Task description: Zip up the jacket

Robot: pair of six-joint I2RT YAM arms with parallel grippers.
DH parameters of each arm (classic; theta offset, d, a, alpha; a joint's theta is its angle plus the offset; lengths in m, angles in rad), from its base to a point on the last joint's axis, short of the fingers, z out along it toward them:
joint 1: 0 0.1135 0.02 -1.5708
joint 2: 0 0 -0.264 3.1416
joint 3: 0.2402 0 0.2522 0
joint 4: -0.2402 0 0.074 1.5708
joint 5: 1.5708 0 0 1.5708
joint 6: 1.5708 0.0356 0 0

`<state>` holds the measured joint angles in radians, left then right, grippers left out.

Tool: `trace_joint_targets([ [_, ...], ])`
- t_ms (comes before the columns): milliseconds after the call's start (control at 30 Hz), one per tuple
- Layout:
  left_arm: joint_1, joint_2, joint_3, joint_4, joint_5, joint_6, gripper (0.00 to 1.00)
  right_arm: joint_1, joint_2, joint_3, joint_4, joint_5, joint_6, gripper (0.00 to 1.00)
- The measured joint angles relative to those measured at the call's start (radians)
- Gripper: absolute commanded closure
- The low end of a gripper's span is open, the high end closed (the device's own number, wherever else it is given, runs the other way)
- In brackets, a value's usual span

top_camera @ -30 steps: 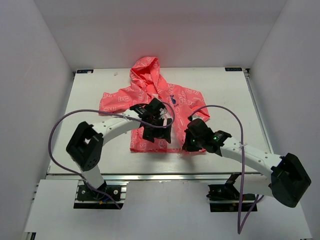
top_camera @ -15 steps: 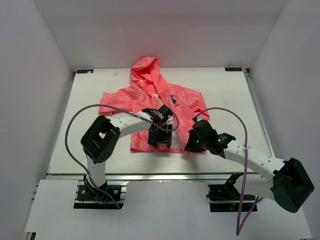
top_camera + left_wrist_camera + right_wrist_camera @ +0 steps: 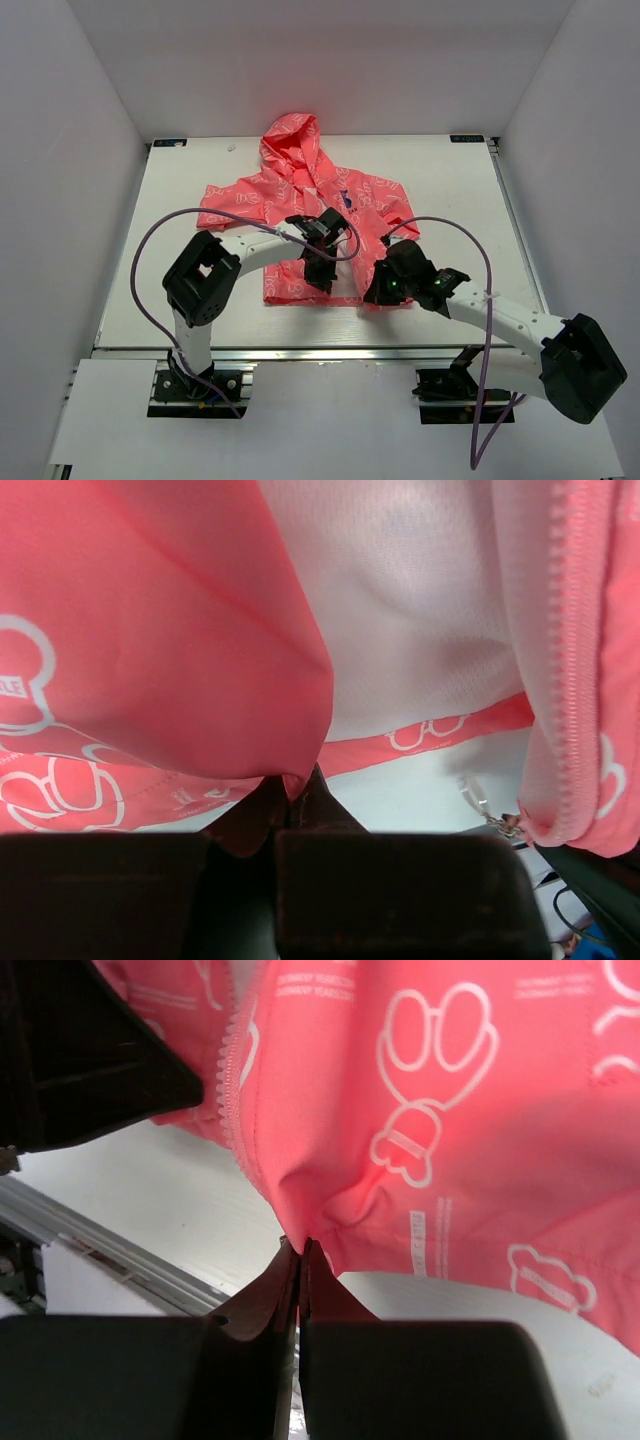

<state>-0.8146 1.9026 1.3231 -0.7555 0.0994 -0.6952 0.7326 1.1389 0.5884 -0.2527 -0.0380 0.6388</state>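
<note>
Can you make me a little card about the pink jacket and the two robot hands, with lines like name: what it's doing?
jacket: coral-pink with white prints, spread on the white table, hood at the far end
zipper: open at the bottom, white lining showing
left gripper: shut, pinching one front panel's bottom hem
right gripper: shut, pinching the other panel's bottom hem
zipped up: not yet

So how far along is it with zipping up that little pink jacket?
Early days. Done: both claws grip the jacket at its bottom hem, the left claw on one front panel and the right claw on the other. In hand: holding those two edges. Left to do: the whole zip. The front gapes open, the white lining shows, and the zipper teeth are unjoined.
</note>
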Motion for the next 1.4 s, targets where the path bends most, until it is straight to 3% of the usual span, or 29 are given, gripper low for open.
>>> trace_joint_targets([
  [167,0.003,-0.048,-0.013,0.017,0.026,0.042,1.00,-0.052,0.013,-0.004,0.085,-0.111,-0.032,1.00],
  [300,0.023,-0.182,-0.089,0.099,0.088,0.085,1.00,-0.118,0.020,-0.017,0.192,-0.249,-0.068,1.00],
  [500,0.103,-0.415,-0.276,0.295,0.259,0.129,1.00,-0.164,0.035,-0.016,0.305,-0.423,-0.132,1.00],
  [833,0.168,-0.581,-0.505,0.665,0.460,0.083,1.00,-0.196,0.051,-0.075,0.658,-0.705,-0.044,1.00],
  [1033,0.182,-0.729,-0.610,0.877,0.456,0.015,1.00,-0.196,0.071,-0.080,0.822,-0.761,0.023,1.00],
  [1400,0.184,-0.884,-0.695,1.071,0.412,-0.020,1.00,-0.196,0.073,-0.080,1.111,-0.779,0.177,1.00],
])
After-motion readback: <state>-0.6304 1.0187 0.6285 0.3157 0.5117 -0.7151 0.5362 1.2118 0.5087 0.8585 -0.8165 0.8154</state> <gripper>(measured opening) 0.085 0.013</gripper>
